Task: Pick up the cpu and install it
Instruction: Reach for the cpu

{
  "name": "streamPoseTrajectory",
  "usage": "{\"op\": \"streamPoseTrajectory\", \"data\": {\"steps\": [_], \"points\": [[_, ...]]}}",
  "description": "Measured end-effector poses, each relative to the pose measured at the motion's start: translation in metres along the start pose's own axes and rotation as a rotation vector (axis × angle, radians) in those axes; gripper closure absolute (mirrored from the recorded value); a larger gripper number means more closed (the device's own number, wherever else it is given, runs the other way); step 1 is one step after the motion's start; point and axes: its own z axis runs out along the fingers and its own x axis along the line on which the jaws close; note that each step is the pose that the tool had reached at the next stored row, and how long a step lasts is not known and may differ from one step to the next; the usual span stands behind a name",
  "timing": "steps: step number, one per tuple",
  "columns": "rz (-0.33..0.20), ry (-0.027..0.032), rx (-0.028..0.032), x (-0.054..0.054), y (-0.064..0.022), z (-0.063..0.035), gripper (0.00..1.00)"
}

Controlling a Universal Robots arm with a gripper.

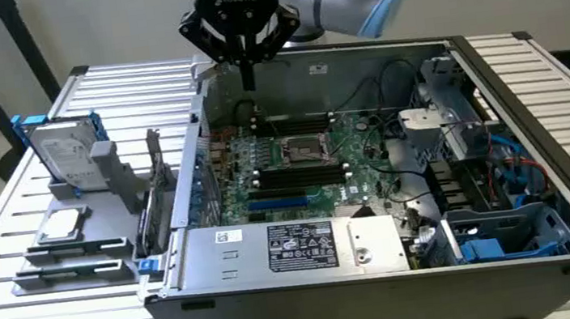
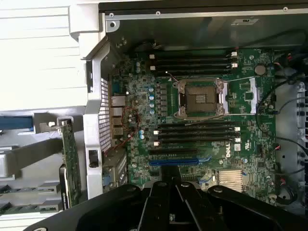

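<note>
Two brands read — Robotiq on the gripper [image 1: 249,82], pressed together and empty — Dell on the motherboard [image 2: 250,161].

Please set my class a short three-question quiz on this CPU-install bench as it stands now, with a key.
1. True or false: the gripper is holding the cpu.
2. Where does the cpu lie? A) on the green board. B) on the grey holder outside the computer case, on the exterior view's left. C) on top of the hard drive.
3. Fill in: the board's CPU socket is ___.

Key: 1 false, the gripper is shut on nothing above the case; 2 B; 3 empty.
</note>
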Motion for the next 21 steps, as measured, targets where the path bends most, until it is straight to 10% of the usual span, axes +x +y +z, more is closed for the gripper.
{"op": "streamPoseTrajectory", "data": {"steps": [15,21], "points": [[0.000,0.0001,0.0002,0.001,-0.0001,-0.0001,0.89],[0.000,0.0000,0.0000,0.027,-0.0019,-0.0004,0.89]]}}
